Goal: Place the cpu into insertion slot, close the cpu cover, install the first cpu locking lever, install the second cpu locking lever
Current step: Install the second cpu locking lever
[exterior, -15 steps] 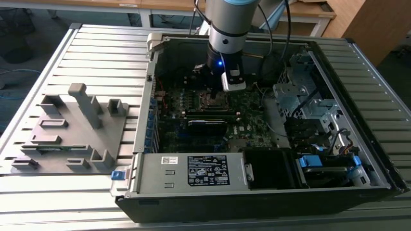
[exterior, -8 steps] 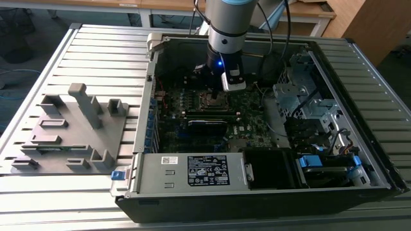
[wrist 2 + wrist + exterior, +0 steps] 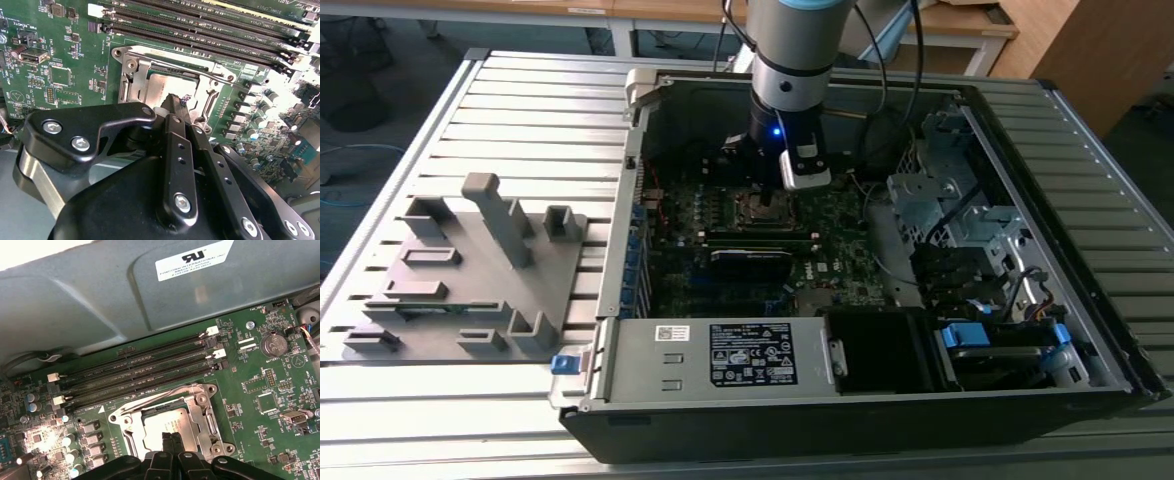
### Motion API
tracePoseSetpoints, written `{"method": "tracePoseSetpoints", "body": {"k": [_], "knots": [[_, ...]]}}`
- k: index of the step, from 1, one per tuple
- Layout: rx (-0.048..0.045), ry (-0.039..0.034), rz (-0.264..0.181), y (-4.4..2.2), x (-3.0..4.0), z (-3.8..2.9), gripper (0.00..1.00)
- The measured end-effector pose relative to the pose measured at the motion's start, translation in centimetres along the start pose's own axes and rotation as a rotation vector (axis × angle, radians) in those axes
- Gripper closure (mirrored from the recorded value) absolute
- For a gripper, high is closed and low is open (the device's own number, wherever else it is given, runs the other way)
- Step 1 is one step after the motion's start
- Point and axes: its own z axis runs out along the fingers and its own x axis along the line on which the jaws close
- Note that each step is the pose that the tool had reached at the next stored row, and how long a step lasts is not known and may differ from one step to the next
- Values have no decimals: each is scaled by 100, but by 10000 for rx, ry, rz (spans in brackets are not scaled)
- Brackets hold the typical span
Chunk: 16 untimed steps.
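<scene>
Ribbed grey metal makes up the tabletop (image 3: 520, 110) in the exterior view, with wooden desks behind it and an open computer case (image 3: 881, 400) lying on its side at the middle. A grey plastic fixture (image 3: 467, 270) with upright posts sits at about 9 o'clock from the case, well apart from the motherboard (image 3: 720, 270). The arm (image 3: 790, 60) comes down from 12 o'clock into the case, and its gripper (image 3: 767, 195) is low over the socket area, though from this far view I cannot make out the fingers. In both wrist views the gripper (image 3: 175, 102) (image 3: 171, 437) shows its two black fingertips pressed together with no gap, their tips at the edge of the cpu (image 3: 167, 85) (image 3: 165, 425); whether they actually touch it is hard to say. The cpu, dull silver-grey, lies flat inside the insertion slot (image 3: 131, 85) (image 3: 131, 429), and the cpu cover (image 3: 172, 57) (image 3: 197, 412) frames it, seemingly down around the chip. The first wrist view adds what the other lacks: the long black memory slots (image 3: 135, 367) at 12 o'clock from the socket, the grey case wall (image 3: 100, 295) beyond them, and a round coin battery (image 3: 273, 345) at about 2 o'clock. The second wrist view gives instead the gripper's black linkage (image 3: 90, 135) close up, with the memory slots (image 3: 210, 30) running past the socket's far side.
</scene>
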Motion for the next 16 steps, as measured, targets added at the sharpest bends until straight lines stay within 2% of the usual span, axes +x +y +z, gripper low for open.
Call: {"method": "tracePoseSetpoints", "body": {"k": [8, 16], "knots": [[-19, -41, -13, 0, 1, 0, 90], [-171, -221, -314, 0, 1, 0, 90]]}}
